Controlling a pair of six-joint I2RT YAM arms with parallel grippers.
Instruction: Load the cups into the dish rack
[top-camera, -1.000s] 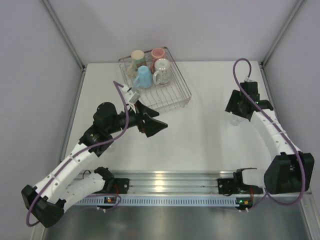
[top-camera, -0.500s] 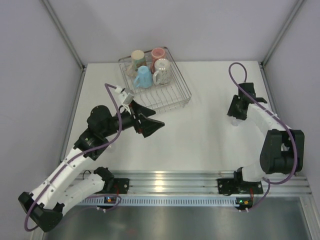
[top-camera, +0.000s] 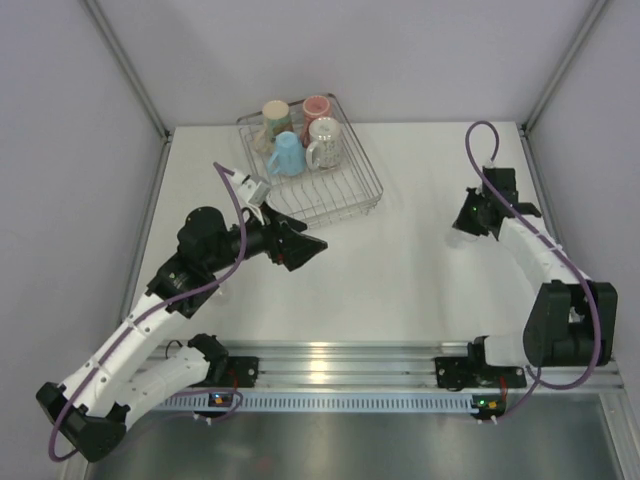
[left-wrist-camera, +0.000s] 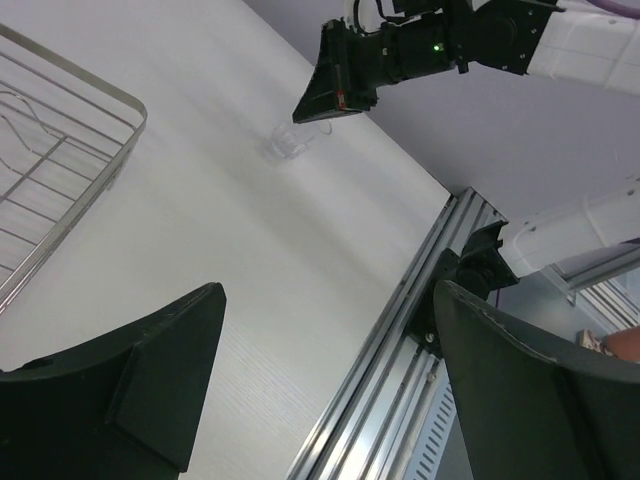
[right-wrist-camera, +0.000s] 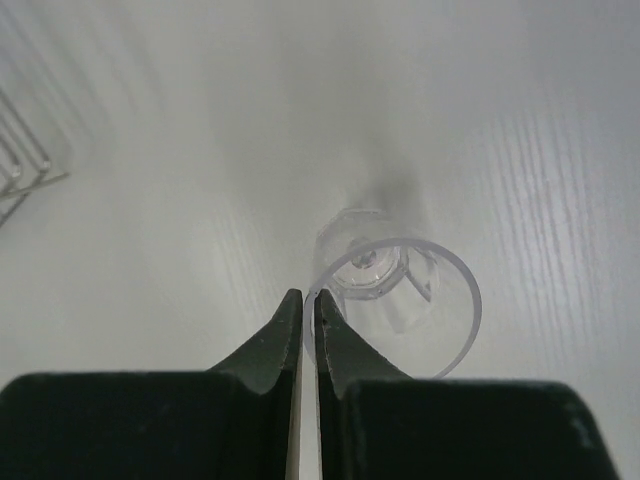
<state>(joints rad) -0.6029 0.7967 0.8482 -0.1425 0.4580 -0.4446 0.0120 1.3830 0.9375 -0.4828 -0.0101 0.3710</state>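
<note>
On the left we see the left gripper (top-camera: 308, 250) hanging over the table (top-camera: 400, 290) just in front of the near edge of the dish rack (top-camera: 340, 192). Its jaws are spread wide, with nothing between them and nothing touching them. Its own wrist camera confirms this: bare tabletop fills the gap between the two dark fingers (left-wrist-camera: 150, 370).

We count one rack, standing at the far side of the table, left of centre. In its far half we count four cups: a cream-tan cup (top-camera: 276, 112), a pink cup (top-camera: 317, 105), a light blue cup (top-camera: 286, 156) and a pale handled mug (top-camera: 325, 140). Something clear sits beside the cream-tan cup, but we cannot make it out. Only the overhead view shows these cups. Each wrist view catches just a corner of the rack's wire.

On the right, well apart from the rack, the right gripper (right-wrist-camera: 308, 296) is down at the table. Its jaws are pressed together on the near rim of one clear glass tumbler (right-wrist-camera: 385, 285), and the thin wall runs into the slit between the tips. From overhead we see that glass only as a pale smudge under the gripper. The left wrist view shows it leaning on the table right under the dark fingers. The right wrist view looks straight into its mouth, down to the base
</note>
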